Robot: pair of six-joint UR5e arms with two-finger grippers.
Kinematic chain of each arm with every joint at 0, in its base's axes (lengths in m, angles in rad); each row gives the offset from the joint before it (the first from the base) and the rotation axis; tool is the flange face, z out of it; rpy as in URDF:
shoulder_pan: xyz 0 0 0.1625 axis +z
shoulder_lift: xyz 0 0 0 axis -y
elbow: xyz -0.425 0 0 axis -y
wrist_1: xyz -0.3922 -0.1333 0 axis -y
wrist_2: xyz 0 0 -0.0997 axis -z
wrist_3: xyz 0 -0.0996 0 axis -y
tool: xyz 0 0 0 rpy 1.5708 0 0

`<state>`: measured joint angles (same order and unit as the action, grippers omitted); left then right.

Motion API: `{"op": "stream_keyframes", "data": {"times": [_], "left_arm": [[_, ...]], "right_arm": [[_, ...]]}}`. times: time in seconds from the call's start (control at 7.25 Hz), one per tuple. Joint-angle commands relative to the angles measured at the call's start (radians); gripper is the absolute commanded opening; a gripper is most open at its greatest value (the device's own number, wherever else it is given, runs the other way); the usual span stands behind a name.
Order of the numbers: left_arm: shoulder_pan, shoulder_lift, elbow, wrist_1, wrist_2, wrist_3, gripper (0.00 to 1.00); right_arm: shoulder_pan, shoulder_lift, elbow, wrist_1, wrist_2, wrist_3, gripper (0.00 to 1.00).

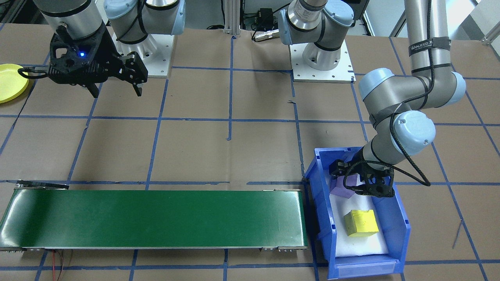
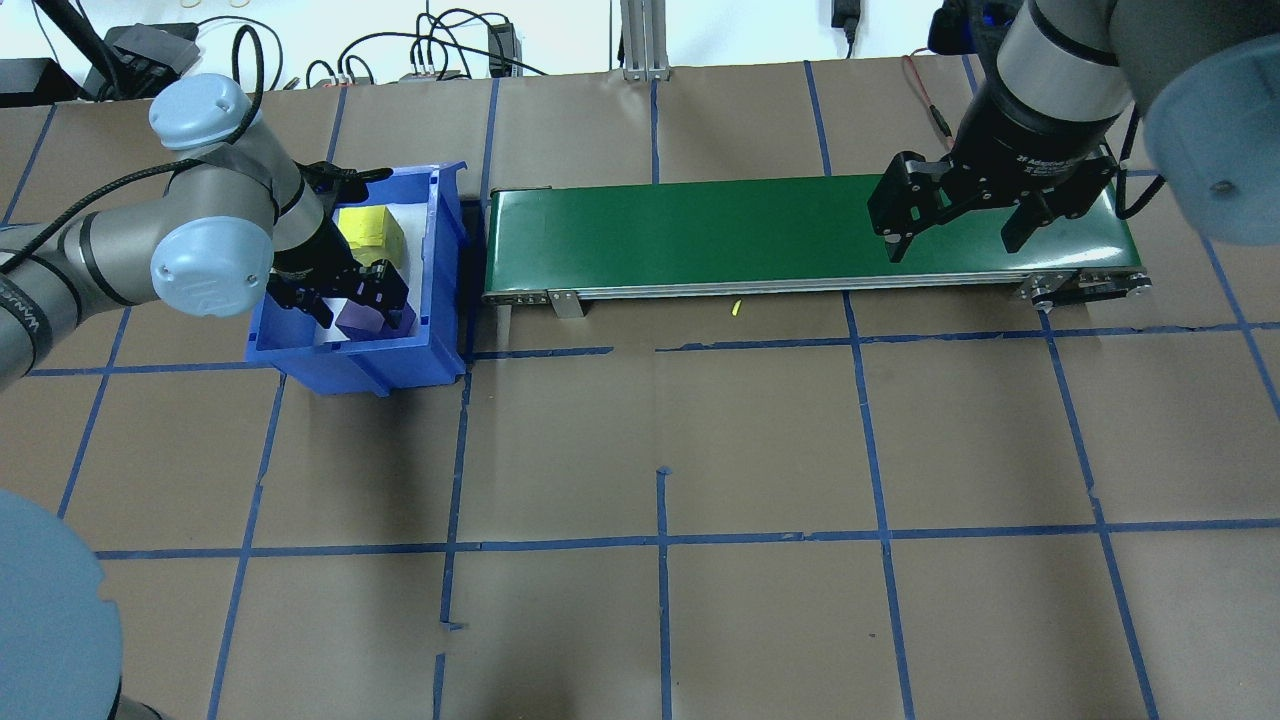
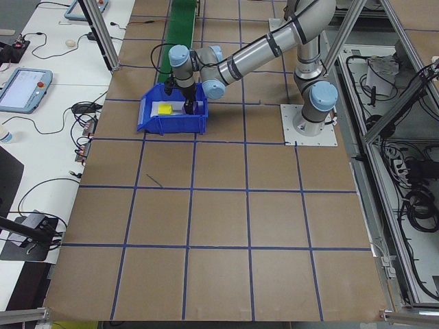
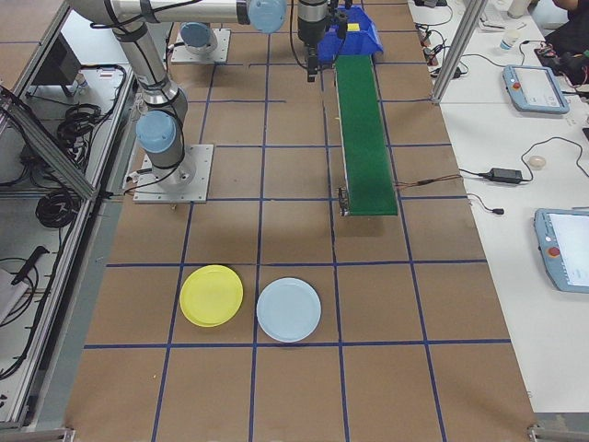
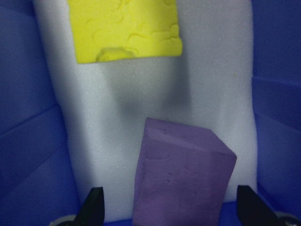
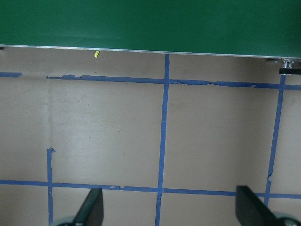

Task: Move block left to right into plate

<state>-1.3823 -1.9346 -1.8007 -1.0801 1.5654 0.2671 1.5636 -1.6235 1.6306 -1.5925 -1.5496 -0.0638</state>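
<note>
A purple block (image 5: 183,174) stands tilted on white foam inside the blue bin (image 1: 402,230), with a yellow block (image 5: 124,28) lying beyond it. My left gripper (image 5: 170,207) is down in the bin and open, one finger on each side of the purple block with a gap at both. The yellow plate (image 1: 8,82) lies at the table's far right end, also visible as the yellow plate (image 4: 212,295) in the exterior right view. My right gripper (image 2: 950,247) hangs open and empty above the bare table beside the green conveyor (image 2: 700,225).
A light blue plate (image 4: 288,310) lies beside the yellow one. The conveyor runs from the bin toward the right side. Both arm bases (image 1: 322,66) are bolted at the back. Brown paper with blue tape lines covers the table.
</note>
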Motion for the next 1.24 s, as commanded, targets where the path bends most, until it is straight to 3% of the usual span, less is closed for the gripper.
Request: {"op": "stream_keyframes", "data": {"times": [0.0,0.14,0.55,0.83,1.1], "left_arm": [[0.000,-0.015,0.003,0.011,0.001,0.014,0.44],[0.000,-0.007,0.030,0.014,-0.004,0.014,0.19],[-0.003,0.064,0.101,-0.021,-0.004,-0.011,0.17],[-0.017,0.074,0.228,-0.147,-0.011,-0.150,0.18],[-0.075,0.071,0.283,-0.152,-0.011,-0.283,0.19]], "right_arm": [[0.001,-0.001,0.000,0.003,0.000,0.002,1.00],[0.001,-0.001,0.002,0.003,0.000,0.001,1.00],[0.001,-0.001,0.005,0.003,-0.010,-0.001,1.00],[0.001,-0.001,0.008,0.003,-0.009,0.001,1.00],[0.001,-0.001,0.008,0.003,-0.007,-0.001,1.00]]}}
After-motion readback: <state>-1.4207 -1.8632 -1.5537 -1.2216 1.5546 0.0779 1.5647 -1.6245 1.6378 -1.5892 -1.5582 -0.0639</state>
